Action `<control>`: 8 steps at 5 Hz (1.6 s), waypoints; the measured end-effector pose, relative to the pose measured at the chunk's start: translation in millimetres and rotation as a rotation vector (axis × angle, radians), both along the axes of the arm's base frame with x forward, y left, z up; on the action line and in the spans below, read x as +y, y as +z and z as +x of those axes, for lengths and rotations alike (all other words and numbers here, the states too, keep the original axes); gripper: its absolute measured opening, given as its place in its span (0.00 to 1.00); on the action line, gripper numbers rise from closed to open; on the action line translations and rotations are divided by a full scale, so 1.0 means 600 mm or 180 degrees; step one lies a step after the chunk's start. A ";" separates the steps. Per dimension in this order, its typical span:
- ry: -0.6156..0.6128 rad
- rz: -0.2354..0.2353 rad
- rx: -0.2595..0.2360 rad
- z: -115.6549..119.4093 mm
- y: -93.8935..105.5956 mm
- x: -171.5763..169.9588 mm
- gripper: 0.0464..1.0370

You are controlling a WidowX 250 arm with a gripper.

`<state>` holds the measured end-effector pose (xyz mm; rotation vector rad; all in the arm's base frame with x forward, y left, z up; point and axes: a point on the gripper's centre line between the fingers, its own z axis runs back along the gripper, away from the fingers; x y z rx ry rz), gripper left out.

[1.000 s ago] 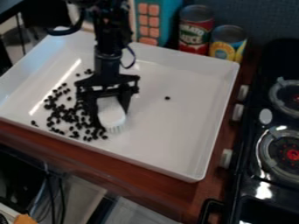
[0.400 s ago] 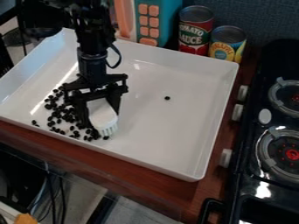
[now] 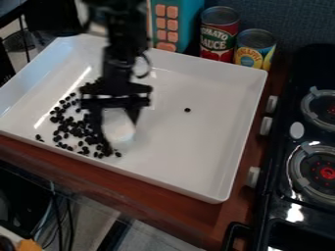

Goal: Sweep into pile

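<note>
1. Change. Between the preceding view and this one, my black two-finger gripper [image 3: 120,128] shifts a little toward the right of the view, carrying the white brush with pale bristles [image 3: 118,133]. The scatter of small, black, bean-like pieces [image 3: 75,130] looks much the same.
2. Meaning for the task. The shift appears to gather nothing; I judge it a repositioning between strokes. Sweeping seems partly done, since most pieces lie close together, though with loose edges.
3. Gripper. My fingers stand parted by the brush's width, one on either side, closed on it. The brush hangs bristles-down at the right edge of the scatter.
4. Main container. The white, shallow, rectangular tray [image 3: 196,147] holds the pieces, mostly in its left part toward the near wall. One stray piece [image 3: 188,110] lies well apart, right of the brush, and probably needs its own stroke.
5. Other containers. Behind the tray stand a red-labelled metal can [image 3: 219,37] and a yellow-and-blue-labelled can [image 3: 254,53], both upright, contents hidden.
</note>
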<state>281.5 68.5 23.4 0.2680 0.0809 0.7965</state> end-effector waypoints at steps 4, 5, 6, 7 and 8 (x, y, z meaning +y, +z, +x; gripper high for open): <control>0.0424 -0.0604 -0.0137 0.062 0.001 -0.025 0.72; 0.0499 -0.0608 -0.0309 0.084 0.012 -0.024 0.72; 0.0684 -0.0664 -0.0401 0.106 0.018 -0.020 0.72; 0.0910 -0.0705 -0.0540 0.131 0.032 -0.006 0.72; 0.1305 -0.0825 -0.0681 0.160 0.034 0.009 0.72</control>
